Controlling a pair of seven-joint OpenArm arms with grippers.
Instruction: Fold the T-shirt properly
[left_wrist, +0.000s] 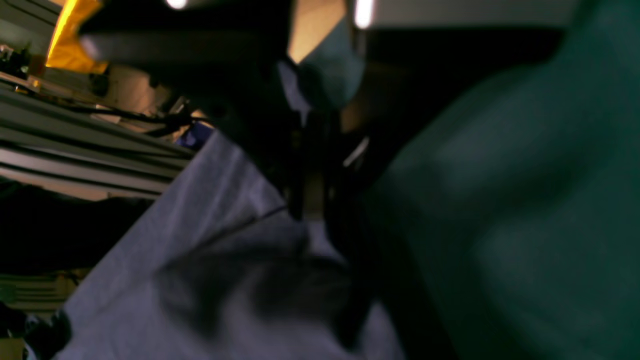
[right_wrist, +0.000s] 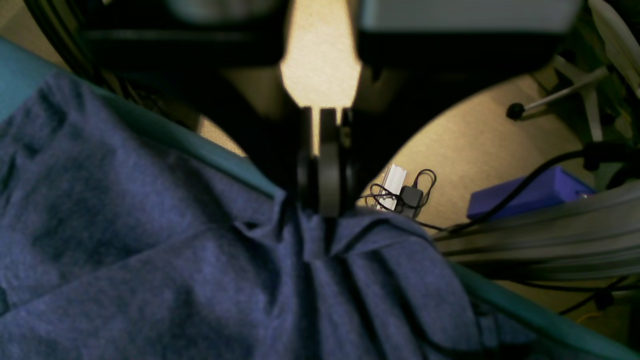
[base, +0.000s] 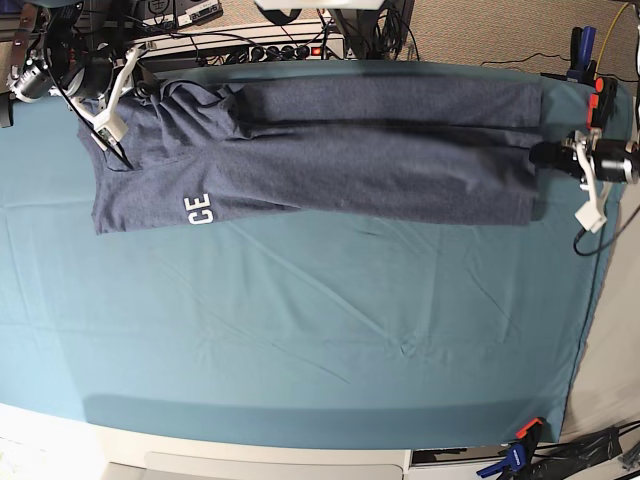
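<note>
Across the far edge of the table (base: 300, 380) the T-shirt (base: 330, 150) lies stretched left to right as a long narrow band on the teal cloth, already folded lengthwise, with white letters showing near its left end. The right gripper (right_wrist: 320, 200) is at the left end of the band; its wrist view shows the jaws clenched on a pinch of blue fabric, with creases radiating from the grip. The left gripper (left_wrist: 305, 200) is at the right end. Its view is dark and blurred, but the fingers seem closed with shirt cloth rising into them, so it probably grasps the hem; I cannot be fully certain.

Judging from this, the step in hand is pulling the band taut and flat between the two arms before the crosswise fold. To do it well, both grips should hold shirt only, not the tablecloth underneath, which sits close to the fabric in both wrist views. Tension should be even, so the band stays parallel to the far table edge and the wrinkles along its middle smooth out. Lifting should be low and level, since a slack centre would drag and undo the lengthwise fold. The left end looks slightly wider, so that corner needs care.
</note>
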